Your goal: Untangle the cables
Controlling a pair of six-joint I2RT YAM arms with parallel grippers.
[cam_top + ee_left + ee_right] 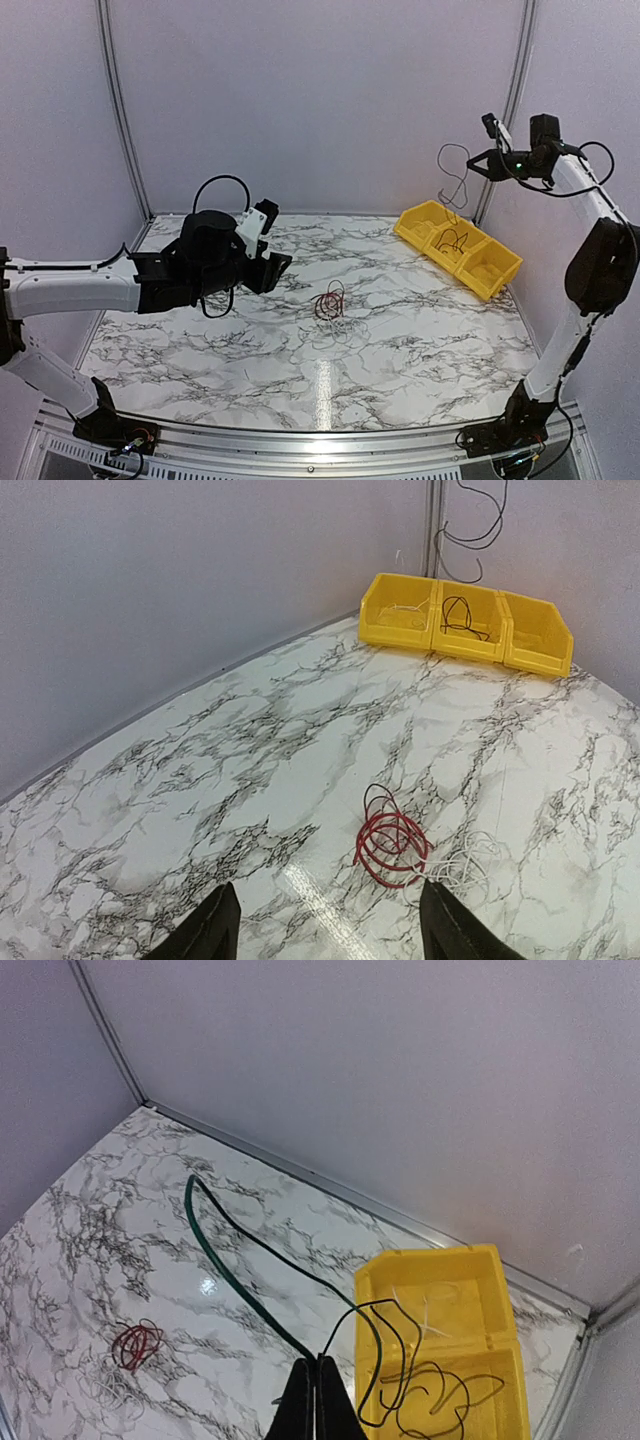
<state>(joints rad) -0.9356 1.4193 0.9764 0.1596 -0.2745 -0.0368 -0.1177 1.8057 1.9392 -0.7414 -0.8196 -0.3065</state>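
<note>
A red cable coil [330,300] lies mid-table, tangled with pale white wires [470,860]. My left gripper [275,270] hovers to the coil's left, open and holding nothing. In the left wrist view the red coil [392,842] sits just ahead of the right fingertip [445,920]. My right gripper [478,163] is raised high over the yellow bins, shut on a thin dark green cable [215,1250] that loops out and dangles [440,160]. Its tips [318,1362] are pressed together. Another black cable [440,1390] rests in a bin.
A row of three yellow bins [410,222] stands at the back right, near the corner post. In the right wrist view the bin rim [425,1257] is directly below the hanging cable. The enclosure walls close off the back and sides.
</note>
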